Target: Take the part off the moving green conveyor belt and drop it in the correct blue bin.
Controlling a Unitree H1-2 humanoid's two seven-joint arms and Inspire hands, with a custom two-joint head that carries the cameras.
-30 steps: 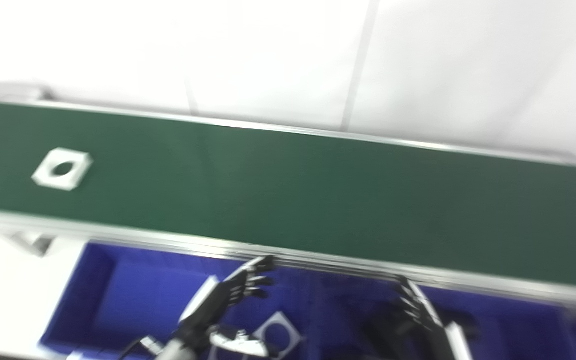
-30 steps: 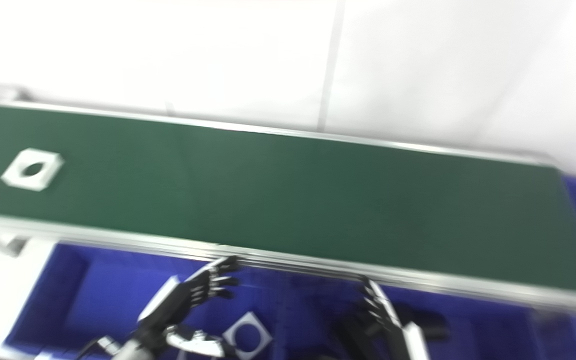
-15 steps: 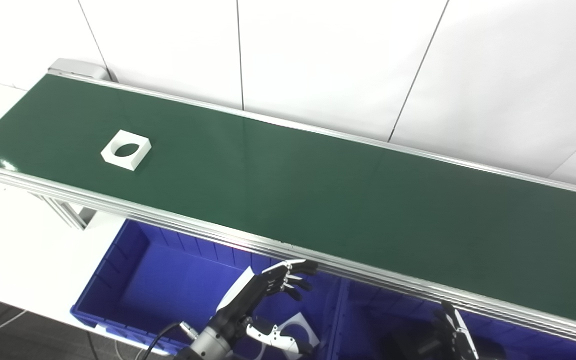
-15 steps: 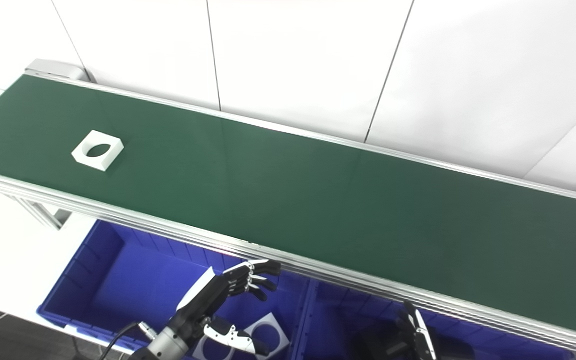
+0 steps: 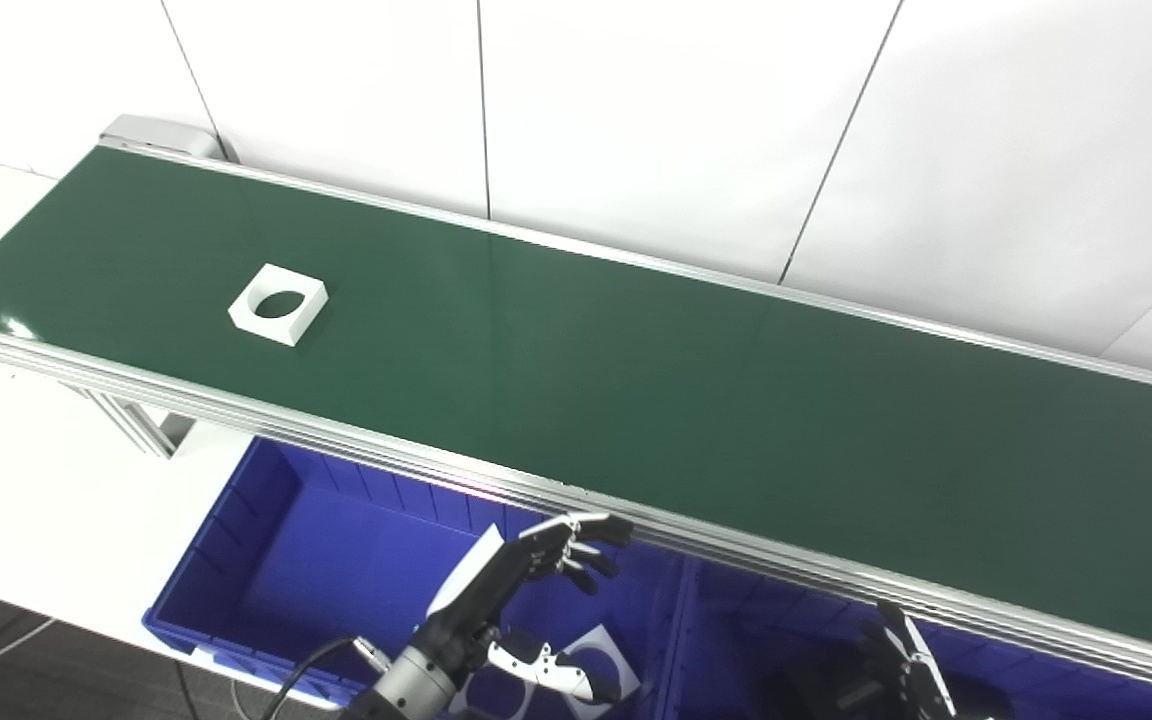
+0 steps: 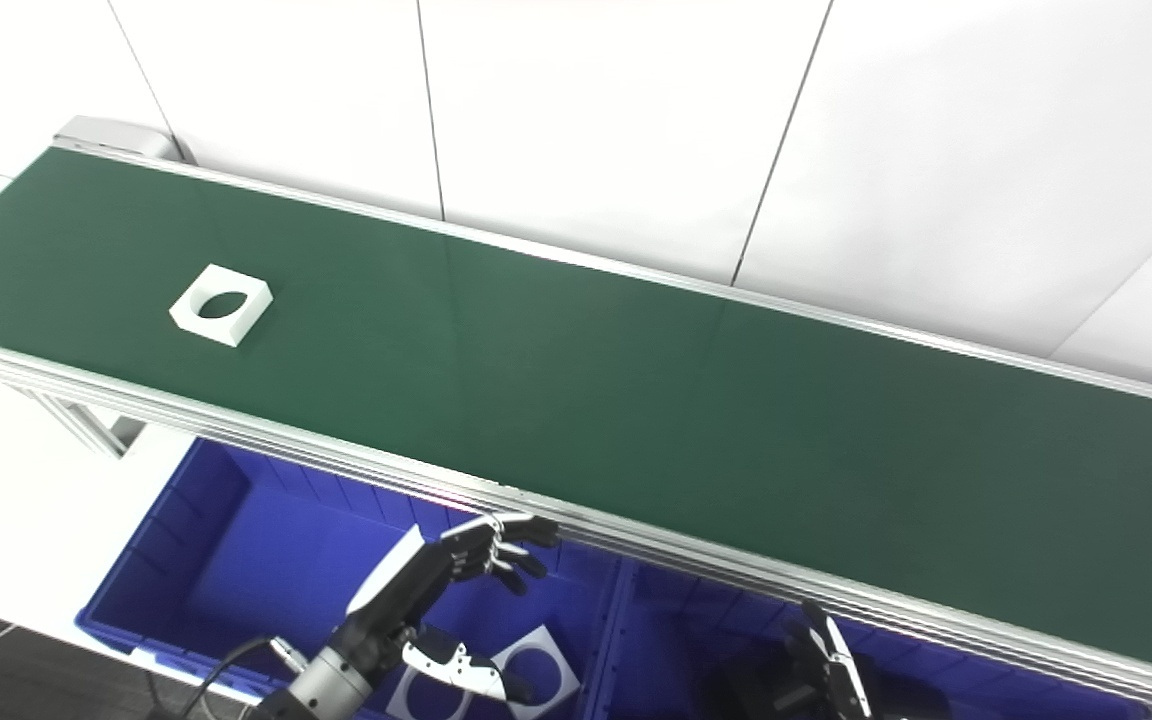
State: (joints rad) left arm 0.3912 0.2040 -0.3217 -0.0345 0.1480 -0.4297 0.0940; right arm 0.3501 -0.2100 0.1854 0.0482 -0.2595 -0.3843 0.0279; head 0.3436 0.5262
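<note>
The white square part [image 5: 278, 304] with its round hole sits untouched on the green belt [image 5: 636, 380] at upper left, so it looks like the waiting step: the left hand [image 5: 521, 580], fingers spread and empty, hovers over the blue bin [image 5: 236, 560] and must reach up to catch it, while the right hand [image 5: 901, 670] at bottom right is too cropped to tell.

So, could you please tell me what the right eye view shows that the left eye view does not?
Only the right eye view: nothing of its own that I can make out.
Only the left eye view: nothing of its own that I can make out.
Both: the white square part with a round hole on the green belt, the left hand open above the bin, two binned parts, and the right hand at the bottom edge.
</note>
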